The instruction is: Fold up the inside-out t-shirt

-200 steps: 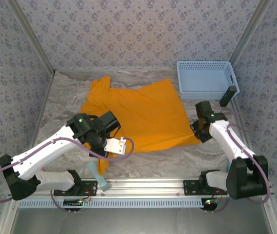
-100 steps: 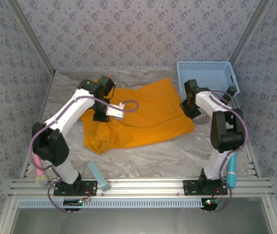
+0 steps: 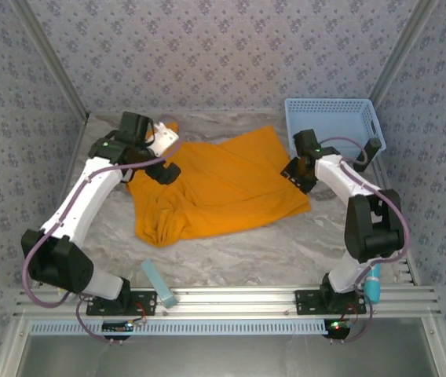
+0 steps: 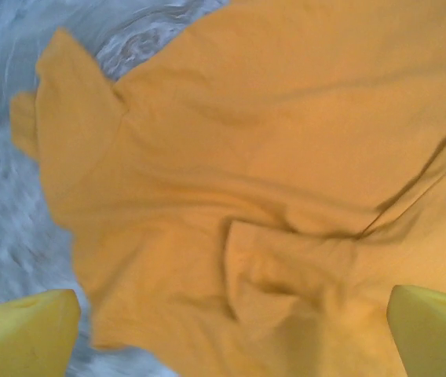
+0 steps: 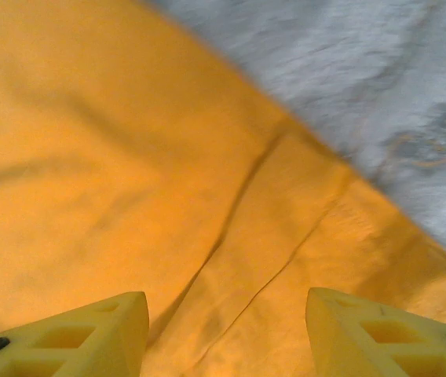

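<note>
Top external view: t-shirt [image 3: 231,188] rumpled on bench [image 3: 301,243]; left fingers [image 4: 27,330] wide, right fingers [image 5: 74,330] parted, both empty over its side edges.

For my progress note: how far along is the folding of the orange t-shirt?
Done: the t-shirt lies spread on the table, perhaps with one rough fold; its near-left corner is bunched. In hand: nothing; the left gripper and right gripper hover open over the cloth. Left: smoothing and further folds to a compact shape.

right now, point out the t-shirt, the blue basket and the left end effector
t-shirt [image 3: 231,184], top external view, mid body
blue basket [image 3: 329,129], top external view, bare floor
left end effector [image 4: 231,334], left wrist view, midway between fingertips
</note>
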Robot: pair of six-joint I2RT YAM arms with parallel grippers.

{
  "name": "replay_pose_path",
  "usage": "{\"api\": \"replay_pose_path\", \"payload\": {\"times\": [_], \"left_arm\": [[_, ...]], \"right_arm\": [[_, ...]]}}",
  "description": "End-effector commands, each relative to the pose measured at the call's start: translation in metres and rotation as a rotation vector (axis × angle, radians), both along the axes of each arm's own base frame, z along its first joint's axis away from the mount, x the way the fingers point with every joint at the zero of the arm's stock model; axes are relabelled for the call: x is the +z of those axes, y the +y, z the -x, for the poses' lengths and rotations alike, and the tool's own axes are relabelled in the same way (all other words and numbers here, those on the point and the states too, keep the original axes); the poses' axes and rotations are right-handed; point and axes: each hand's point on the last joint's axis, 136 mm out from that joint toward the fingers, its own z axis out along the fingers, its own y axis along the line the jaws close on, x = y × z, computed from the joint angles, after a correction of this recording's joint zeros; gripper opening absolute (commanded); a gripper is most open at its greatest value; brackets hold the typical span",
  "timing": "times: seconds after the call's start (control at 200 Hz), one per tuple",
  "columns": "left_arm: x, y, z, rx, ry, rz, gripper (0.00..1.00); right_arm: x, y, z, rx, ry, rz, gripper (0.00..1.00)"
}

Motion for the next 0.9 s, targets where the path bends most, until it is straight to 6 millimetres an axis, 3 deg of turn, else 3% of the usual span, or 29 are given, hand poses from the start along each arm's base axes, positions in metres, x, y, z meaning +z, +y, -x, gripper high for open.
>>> {"api": "replay_pose_path", "payload": {"times": [0.0,0.1,0.215,0.285,0.345,0.36,0.42,0.565,0.62,0.64,0.7,0.77,0.9], "left_arm": [[-0.052,0.010,0.023,0.488,0.399,0.333,1.00],[-0.086,0.034,0.042,0.706,0.543,0.346,1.00],[-0.102,0.045,0.059,0.838,0.615,0.385,0.96],[-0.108,0.044,0.065,0.882,0.643,0.440,0.86],[-0.114,0.039,0.069,0.912,0.675,0.487,0.73],[-0.117,0.038,0.070,0.919,0.686,0.493,0.72],[-0.128,0.038,0.078,0.973,0.737,0.499,0.66],[-0.156,0.033,0.094,1.086,0.835,0.544,0.63],[-0.165,0.034,0.098,1.131,0.857,0.540,0.66],[-0.167,0.034,0.100,1.142,0.862,0.538,0.68],[-0.172,0.036,0.099,1.165,0.864,0.534,0.74],[-0.174,0.039,0.096,1.198,0.858,0.522,0.74],[-0.176,0.042,0.091,1.266,0.839,0.544,0.60]], "right_arm": [[0.001,0.050,0.019,0.390,-0.057,0.093,0.57],[0.009,0.114,0.033,0.655,-0.163,0.061,0.55],[0.021,0.180,0.056,0.928,-0.302,0.022,0.54],[0.029,0.211,0.065,1.045,-0.368,0.046,0.54],[0.027,0.223,0.069,1.083,-0.370,0.089,0.54],[0.037,0.229,0.065,1.077,-0.398,0.093,0.55],[0.041,0.236,0.064,1.076,-0.418,0.089,0.55],[0.047,0.234,0.066,1.082,-0.443,0.072,0.54],[0.050,0.230,0.064,1.076,-0.449,0.086,0.54],[0.038,0.224,0.069,1.080,-0.418,0.096,0.54],[0.038,0.220,0.068,1.077,-0.419,0.100,0.54],[0.040,0.217,0.068,1.072,-0.422,0.100,0.55],[0.045,0.215,0.068,1.068,-0.433,0.098,0.54]]}}
